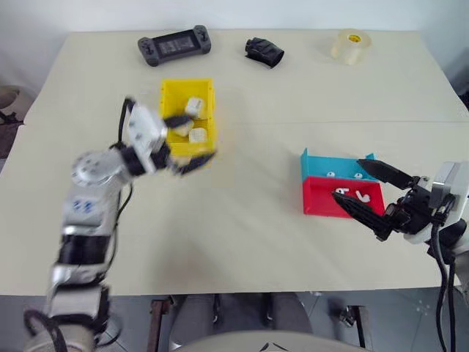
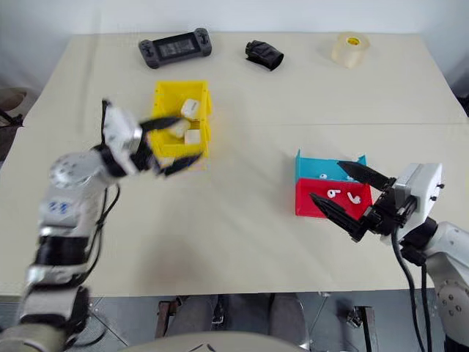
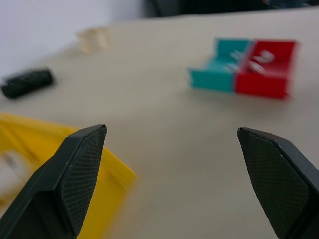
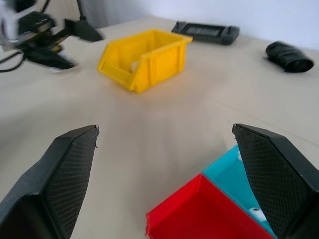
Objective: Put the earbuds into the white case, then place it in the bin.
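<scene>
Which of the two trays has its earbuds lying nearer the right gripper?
The red tray: it's the front half of the pair, its earbuds lying between the open right gripper fingers. The teal tray sits behind it.

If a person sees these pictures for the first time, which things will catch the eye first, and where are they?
The bright yellow bin stands out at the left-centre of the table, with white cases inside and the open left gripper at its near edge. On the right, the red tray and teal tray sit joined together, each holding small white earbuds, with the open right gripper over them.
</scene>
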Tool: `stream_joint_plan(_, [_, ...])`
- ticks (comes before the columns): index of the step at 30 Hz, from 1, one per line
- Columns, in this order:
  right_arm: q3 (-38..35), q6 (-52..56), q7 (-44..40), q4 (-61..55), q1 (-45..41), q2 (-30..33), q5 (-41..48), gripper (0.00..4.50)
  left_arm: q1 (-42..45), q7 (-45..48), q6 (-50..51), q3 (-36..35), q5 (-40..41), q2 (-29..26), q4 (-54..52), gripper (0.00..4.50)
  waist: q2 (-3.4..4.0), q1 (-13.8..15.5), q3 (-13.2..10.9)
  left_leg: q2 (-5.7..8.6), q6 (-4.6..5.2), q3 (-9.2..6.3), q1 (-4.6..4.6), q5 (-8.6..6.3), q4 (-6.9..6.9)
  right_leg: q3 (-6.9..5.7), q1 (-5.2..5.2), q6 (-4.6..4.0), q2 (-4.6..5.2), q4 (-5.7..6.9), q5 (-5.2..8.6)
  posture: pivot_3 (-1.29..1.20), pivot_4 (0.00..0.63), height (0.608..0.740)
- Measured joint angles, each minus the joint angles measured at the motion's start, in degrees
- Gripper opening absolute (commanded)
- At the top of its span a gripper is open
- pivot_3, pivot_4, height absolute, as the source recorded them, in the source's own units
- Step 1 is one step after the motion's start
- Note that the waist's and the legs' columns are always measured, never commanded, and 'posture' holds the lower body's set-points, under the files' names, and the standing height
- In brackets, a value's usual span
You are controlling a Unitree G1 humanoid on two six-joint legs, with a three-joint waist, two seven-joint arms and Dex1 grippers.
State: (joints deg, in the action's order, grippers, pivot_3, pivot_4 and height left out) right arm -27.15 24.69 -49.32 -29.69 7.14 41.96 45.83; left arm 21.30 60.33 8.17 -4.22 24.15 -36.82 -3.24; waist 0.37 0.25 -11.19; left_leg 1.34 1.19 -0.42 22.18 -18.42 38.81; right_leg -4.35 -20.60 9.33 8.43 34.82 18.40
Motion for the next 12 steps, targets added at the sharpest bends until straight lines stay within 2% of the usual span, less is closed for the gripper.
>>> stream_joint_plan(2, [0.09,-0.2,-1.32,1.79,-0.82,0.29,-0.62,4.5,-4.41,4.91,-1.86,-2.57,2.9,-1.51,-0.61,4.48,0.0,0.55,0.0,0.01,0.0,-0.01,0.0,0.0,0.06,0.0,0.04,0.0,0.02,-0.04,0.0,0.0,0.15,0.74])
stream_joint_plan(6, [0.07,-2.08,-4.43,5.09,-1.25,0.81,-2.52,4.5,-10.47,8.89,-5.07,-8.59,4.42,-5.02,-0.42,4.48,0.0,1.29,0.0,0.05,0.04,-0.04,0.02,-0.03,0.05,0.0,0.04,0.0,0.08,-0.08,0.0,0.0,0.15,0.74])
stream_joint_plan(12, [0.1,-3.51,-7.46,7.69,-1.59,1.39,-4.35,4.5,-13.64,5.52,-2.65,-9.99,4.17,-6.14,-2.11,4.48,0.0,1.19,0.0,0.05,0.05,-0.04,0.02,-0.05,0.04,0.0,0.04,0.01,0.09,-0.07,-0.01,0.0,0.15,0.74])
